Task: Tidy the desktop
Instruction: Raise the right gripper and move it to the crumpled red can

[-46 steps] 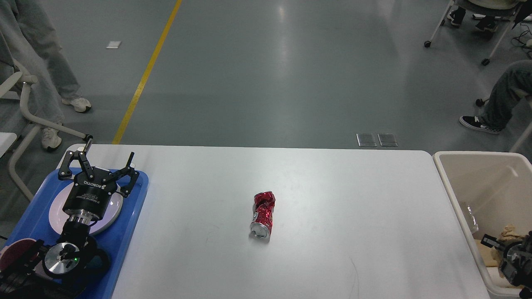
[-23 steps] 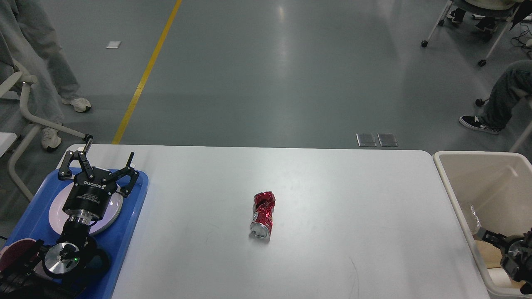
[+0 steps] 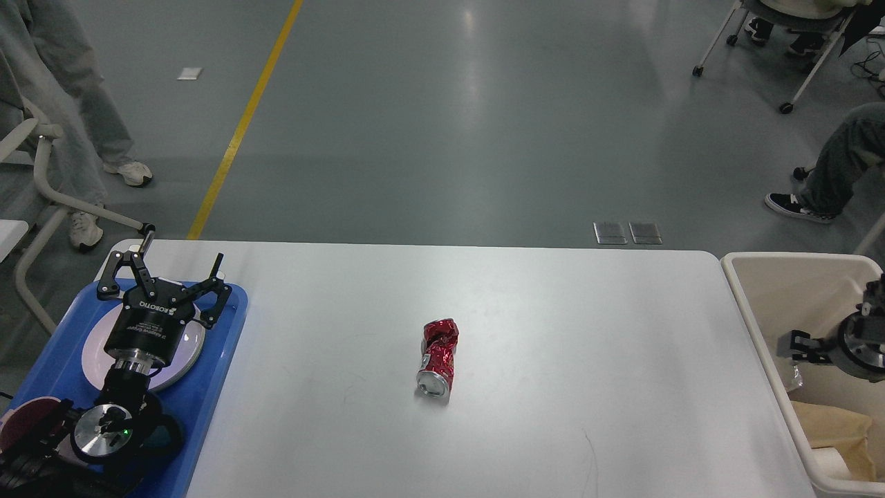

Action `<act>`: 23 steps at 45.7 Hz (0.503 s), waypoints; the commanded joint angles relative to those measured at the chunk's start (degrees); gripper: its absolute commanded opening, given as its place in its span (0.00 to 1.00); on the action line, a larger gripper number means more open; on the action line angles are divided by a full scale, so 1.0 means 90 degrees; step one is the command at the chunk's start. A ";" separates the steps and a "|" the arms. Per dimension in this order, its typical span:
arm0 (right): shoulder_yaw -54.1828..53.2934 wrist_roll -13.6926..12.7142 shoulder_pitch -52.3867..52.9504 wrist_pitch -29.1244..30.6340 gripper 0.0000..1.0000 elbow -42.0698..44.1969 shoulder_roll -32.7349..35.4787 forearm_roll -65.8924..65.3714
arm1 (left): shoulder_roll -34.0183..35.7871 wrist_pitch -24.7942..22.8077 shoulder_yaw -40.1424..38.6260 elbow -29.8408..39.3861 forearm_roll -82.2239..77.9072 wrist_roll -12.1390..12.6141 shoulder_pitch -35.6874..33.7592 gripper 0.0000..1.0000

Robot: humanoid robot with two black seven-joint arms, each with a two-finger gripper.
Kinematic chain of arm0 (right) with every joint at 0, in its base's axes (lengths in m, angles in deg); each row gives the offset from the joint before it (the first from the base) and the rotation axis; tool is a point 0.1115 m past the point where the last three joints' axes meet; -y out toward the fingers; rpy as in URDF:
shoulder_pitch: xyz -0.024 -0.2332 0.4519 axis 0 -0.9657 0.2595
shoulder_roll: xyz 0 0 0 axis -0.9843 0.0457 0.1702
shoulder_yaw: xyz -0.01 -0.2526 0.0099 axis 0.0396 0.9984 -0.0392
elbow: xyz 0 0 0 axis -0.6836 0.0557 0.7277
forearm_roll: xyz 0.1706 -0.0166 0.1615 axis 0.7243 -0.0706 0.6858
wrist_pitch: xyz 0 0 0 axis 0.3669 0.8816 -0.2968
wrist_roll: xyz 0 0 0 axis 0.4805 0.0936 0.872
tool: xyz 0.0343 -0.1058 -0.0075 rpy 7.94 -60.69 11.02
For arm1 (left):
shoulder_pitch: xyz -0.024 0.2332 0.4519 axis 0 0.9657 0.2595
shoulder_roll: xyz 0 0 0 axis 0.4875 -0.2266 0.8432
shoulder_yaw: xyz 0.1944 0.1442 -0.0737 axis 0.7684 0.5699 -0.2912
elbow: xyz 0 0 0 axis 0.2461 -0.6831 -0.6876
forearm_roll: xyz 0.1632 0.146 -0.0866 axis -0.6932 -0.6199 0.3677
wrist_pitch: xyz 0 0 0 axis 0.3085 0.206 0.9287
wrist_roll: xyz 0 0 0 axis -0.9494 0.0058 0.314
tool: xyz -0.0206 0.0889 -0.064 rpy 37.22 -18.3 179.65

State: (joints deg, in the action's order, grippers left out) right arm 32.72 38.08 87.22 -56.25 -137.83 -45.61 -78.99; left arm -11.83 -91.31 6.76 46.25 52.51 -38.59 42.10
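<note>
Can (image 3: pixel 438 360) lay crushed mid-desktop (image 3: pixel 553 332); left gripper (image 3: pixel 164 273) spread wide over tray (image 3: pixel 207 387) (right gripper (image 3: pixel 802 344) over bin (image 3: pixel 760 325), fingers indistinct).

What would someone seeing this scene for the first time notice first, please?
Probably the crushed red can, lying alone in the middle of the white desktop. Next, the left gripper, fingers spread open above a white plate on the blue tray at the left edge. At the right, the right gripper hangs over the beige bin.
</note>
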 commanded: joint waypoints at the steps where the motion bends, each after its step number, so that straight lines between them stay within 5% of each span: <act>1: 0.0532 -0.0051 0.1600 0.0945 1.00 -0.1172 -0.0392 0.0007 | 0.0000 0.0000 0.0000 0.0000 -0.0001 0.0000 0.0000 0.96; 11: 0.0504 -0.0041 0.4052 0.3367 1.00 -0.2129 -0.1496 0.0066 | 0.0000 0.0000 0.0000 0.0000 -0.0001 0.0000 0.0000 0.96; 23: 0.0337 -0.0051 0.6309 0.3554 1.00 -0.3906 -0.1769 0.0934 | 0.0000 0.0000 0.0000 0.0000 -0.0001 0.0000 0.0000 0.96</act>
State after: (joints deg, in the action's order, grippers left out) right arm 35.96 37.62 136.58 -23.95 -167.53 -59.74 -75.42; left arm -11.83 -91.35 6.76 46.25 52.51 -38.59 42.10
